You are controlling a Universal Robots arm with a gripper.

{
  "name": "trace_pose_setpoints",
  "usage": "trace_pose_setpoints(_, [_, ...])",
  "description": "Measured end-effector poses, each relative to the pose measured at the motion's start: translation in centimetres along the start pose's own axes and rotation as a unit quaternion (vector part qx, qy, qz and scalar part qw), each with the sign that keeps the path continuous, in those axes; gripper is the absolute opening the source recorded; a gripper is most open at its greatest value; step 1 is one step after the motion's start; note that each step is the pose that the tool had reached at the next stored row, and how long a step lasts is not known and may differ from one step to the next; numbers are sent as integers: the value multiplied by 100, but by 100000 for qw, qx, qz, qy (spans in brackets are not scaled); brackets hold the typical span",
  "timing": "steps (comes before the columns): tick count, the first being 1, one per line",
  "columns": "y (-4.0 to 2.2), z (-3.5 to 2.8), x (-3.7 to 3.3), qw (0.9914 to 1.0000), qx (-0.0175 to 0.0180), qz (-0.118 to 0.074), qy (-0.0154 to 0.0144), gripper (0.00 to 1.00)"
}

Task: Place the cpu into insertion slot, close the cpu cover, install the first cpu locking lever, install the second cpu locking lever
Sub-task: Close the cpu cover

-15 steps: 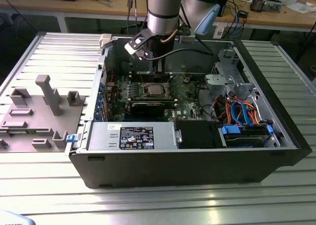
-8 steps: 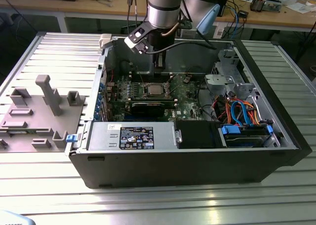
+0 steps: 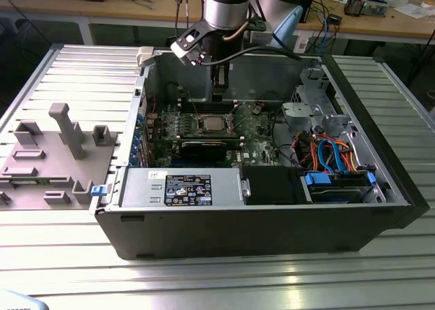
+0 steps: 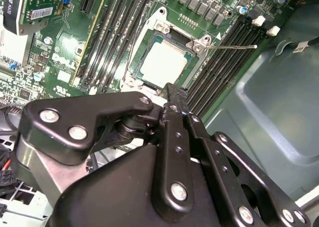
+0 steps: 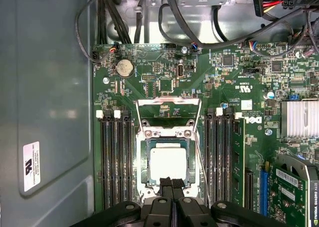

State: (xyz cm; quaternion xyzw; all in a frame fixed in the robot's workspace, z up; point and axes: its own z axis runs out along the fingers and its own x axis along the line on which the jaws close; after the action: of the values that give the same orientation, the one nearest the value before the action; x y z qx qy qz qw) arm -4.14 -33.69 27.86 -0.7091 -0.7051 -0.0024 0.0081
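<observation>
The cpu (image 5: pixel 168 163) is lying flat in the open socket, between memory slots (image 5: pixel 114 162); the closed claw (image 5: pixel 172 182) is hovering at its edge.

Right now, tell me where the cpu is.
In the first wrist view the cpu sits on the motherboard between the memory slots, right by the gripper.

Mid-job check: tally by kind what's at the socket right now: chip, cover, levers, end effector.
cpu: 1
cpu cover: 1
locking levers: 2
end effector: 1
Total: 5
</observation>
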Motion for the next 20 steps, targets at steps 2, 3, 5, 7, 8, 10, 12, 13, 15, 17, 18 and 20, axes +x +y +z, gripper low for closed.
trace_pose_setpoints(2, [0, -1, 0, 100000, 2, 2, -2, 11])
trace_pose_setpoints(3, [0, -1, 0, 100000, 4, 2, -5, 11])
trace_pose_setpoints(5, [0, -1, -2, 100000, 5, 1, -4, 11])
trace_pose_setpoints(7, [0, -1, -4, 100000, 3, 1, -3, 11])
trace_pose_setpoints(8, [1, -1, -5, 100000, 5, 0, -5, 11])
trace_pose_setpoints(10, [11, -1, -5, 100000, 6, -6, -9, 11])
trace_pose_setpoints(12, [25, -1, -5, 100000, 1, -1, -1, 11])
trace_pose_setpoints(13, [36, 0, -5, 100000, 4, 5, -1, 11])
trace_pose_setpoints(15, [81, -1, -5, 100000, 4, 3, -8, 11])
trace_pose_setpoints(17, [133, -1, -4, 100000, 3, 0, -8, 11])
trace_pose_setpoints(18, [151, -1, -4, 100000, 1, 7, -6, 11])
trace_pose_setpoints(20, [172, -1, -4, 100000, 2, 1, -8, 11])
